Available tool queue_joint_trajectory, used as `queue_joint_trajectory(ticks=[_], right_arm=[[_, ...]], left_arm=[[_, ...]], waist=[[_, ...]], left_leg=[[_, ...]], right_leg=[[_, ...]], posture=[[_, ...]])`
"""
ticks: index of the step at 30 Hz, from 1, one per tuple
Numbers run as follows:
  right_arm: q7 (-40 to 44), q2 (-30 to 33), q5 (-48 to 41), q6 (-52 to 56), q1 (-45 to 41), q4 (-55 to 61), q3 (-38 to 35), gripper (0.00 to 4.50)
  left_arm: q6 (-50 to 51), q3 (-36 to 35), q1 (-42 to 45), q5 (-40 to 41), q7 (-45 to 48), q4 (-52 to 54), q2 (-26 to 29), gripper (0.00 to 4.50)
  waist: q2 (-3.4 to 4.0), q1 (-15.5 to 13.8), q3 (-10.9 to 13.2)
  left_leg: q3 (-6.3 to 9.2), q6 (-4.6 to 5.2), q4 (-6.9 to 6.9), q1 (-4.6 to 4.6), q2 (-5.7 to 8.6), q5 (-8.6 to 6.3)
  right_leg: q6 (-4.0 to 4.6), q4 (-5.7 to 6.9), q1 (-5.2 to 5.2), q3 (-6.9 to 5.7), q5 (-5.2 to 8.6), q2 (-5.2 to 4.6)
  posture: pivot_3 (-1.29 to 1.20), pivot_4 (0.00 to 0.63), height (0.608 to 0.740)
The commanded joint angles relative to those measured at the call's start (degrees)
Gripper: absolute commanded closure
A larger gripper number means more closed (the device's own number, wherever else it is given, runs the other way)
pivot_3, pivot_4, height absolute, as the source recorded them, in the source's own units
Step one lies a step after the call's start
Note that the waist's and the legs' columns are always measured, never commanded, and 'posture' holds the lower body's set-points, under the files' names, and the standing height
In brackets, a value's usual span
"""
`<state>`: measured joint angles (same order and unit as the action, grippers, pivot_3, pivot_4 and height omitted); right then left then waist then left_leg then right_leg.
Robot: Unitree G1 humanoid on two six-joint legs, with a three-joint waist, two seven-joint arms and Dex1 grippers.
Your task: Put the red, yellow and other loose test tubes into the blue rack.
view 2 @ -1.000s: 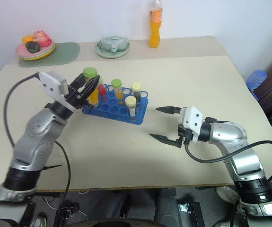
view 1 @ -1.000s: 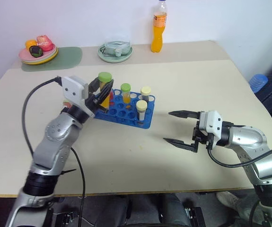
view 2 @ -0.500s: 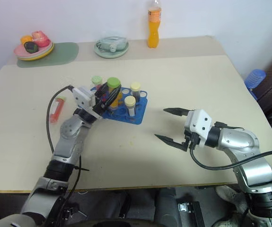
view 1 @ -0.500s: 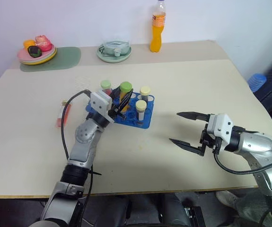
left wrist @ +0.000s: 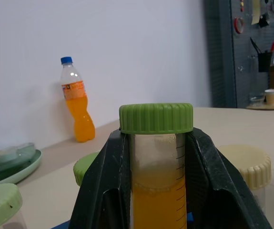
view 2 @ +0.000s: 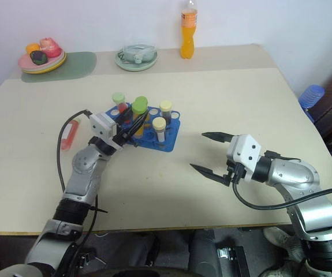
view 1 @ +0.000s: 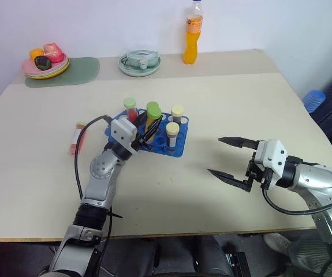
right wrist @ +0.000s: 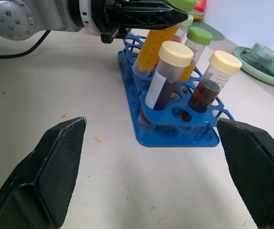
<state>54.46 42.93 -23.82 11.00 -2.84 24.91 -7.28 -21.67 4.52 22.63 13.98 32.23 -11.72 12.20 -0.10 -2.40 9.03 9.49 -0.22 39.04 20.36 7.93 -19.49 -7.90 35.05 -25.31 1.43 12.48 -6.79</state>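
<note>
1. The pale beige desk point(view 1: 223, 109) has a smooth matte top with a seam running across its far part; a few small orange specks mark it near the rack.
2. Nearest, the right pincer point(view 1: 230, 158) hangs just over the desk with its two black fingers spread wide and nothing between them, well apart from the rack.
3. The left pincer point(view 2: 132, 122) is clamped on an orange-yellow clear plastic test tube with a dark green ribbed cap point(left wrist: 156, 118), held tilted with its lower end in a hole of the bright blue plastic rack with round holes point(view 1: 176, 149).
4. The rack stands mid-desk and also holds two dark-liquid tubes with cream caps point(right wrist: 176, 53), one bearing a white label strip with no readable writing, a second orange tube with a green cap point(right wrist: 199, 36), and a red-liquid tube with a pale green cap point(view 1: 130, 104).
5. A loose red tube point(view 1: 75, 139) lies flat on the desk left of the rack.
6. At the far edge sit a green mat point(view 1: 85, 69) carrying a plate of toy fruit point(view 1: 45, 60), a pale green dish point(view 1: 140, 63), and a tall orange drink bottle point(view 1: 193, 32) whose label is too small to read, against a plain white wall point(view 1: 96, 23).
</note>
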Motion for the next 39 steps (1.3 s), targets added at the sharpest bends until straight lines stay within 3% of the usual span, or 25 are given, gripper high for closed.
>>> queue_joint_trajectory(ticks=[1, 28, 35, 39], right_arm=[[-0.3, 0.4, -1.1, -0.1, -0.2, 3.0, -1.2, 0.0], [-4.1, 0.1, -3.7, 3.1, 8.0, 8.6, -7.0, 0.0], [-5.0, 0.1, -3.8, 3.5, 8.9, 9.4, -7.2, 0.0], [-5.3, 0.0, -3.9, 3.5, 8.7, 9.3, -7.0, 0.0]], left_arm=[[-0.6, -1.2, 0.1, -1.4, -0.7, -2.4, -0.2, 3.51], [-3.8, -2.0, 1.7, 1.1, 6.7, -8.3, -3.6, 3.51], [1.7, -3.3, 1.2, 7.0, 10.3, -7.3, -4.8, 3.51], [3.6, -3.5, 0.8, 8.1, 11.8, -6.0, -4.7, 1.62]], waist=[[0.0, 0.0, 0.0], [-0.01, -0.6, 0.0], [-0.02, -0.6, 0.0], [-0.02, -0.6, 0.0]], left_leg=[[0.0, 0.0, 0.0, 0.0, 0.0, 0.0], [0.04, 0.05, 0.04, -0.01, 0.03, -0.02], [0.03, 0.05, 0.05, -0.01, 0.03, -0.02], [0.03, 0.06, 0.05, -0.01, 0.03, -0.03]], right_leg=[[0.0, 0.0, 0.0, 0.0, 0.0, 0.0], [0.0, -0.02, 0.07, -0.02, 0.0, -0.01], [0.0, -0.01, 0.06, -0.02, 0.0, -0.01], [-0.01, -0.02, 0.07, -0.02, 0.0, -0.01]], posture=[[0.0, 0.15, 0.74], [0.0, 0.15, 0.74], [0.0, 0.15, 0.74], [0.0, 0.15, 0.74]])
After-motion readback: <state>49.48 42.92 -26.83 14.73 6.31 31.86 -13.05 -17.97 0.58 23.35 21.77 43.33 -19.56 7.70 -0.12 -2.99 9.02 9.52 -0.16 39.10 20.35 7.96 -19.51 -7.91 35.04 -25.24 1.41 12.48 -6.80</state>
